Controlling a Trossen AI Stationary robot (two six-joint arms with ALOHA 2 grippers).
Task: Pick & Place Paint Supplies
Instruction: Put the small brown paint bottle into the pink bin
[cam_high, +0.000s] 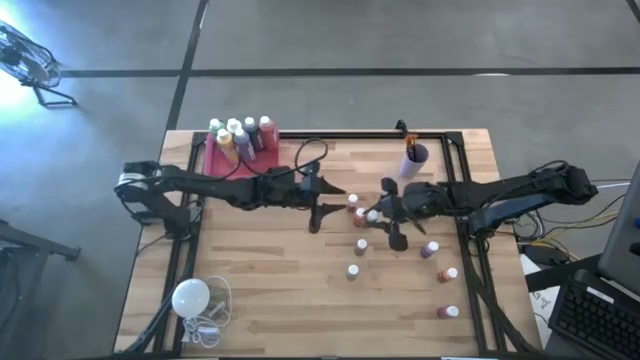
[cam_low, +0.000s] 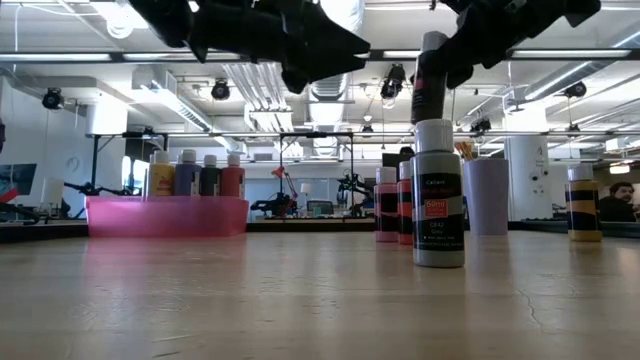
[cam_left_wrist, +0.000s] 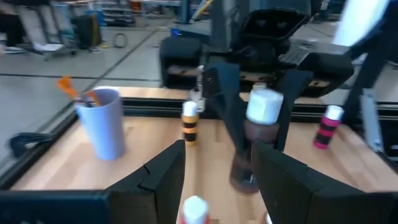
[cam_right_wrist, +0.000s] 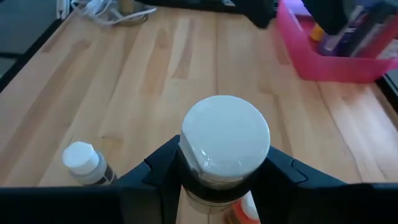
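Paint bottle (cam_high: 372, 214) sits near the worktop's middle, clenched in the right gripper (cam_high: 378, 212), with the left gripper (cam_high: 322, 205) close beside it, fingers spread.

Low view: the bottle (cam_low: 432, 80) hangs lifted above standing bottles.

Left wrist view: the right fingers pinch below the cap (cam_left_wrist: 265, 105).

Right wrist view: the pink tray (cam_right_wrist: 339, 59) lies well apart; the two arms could collide during transfer.
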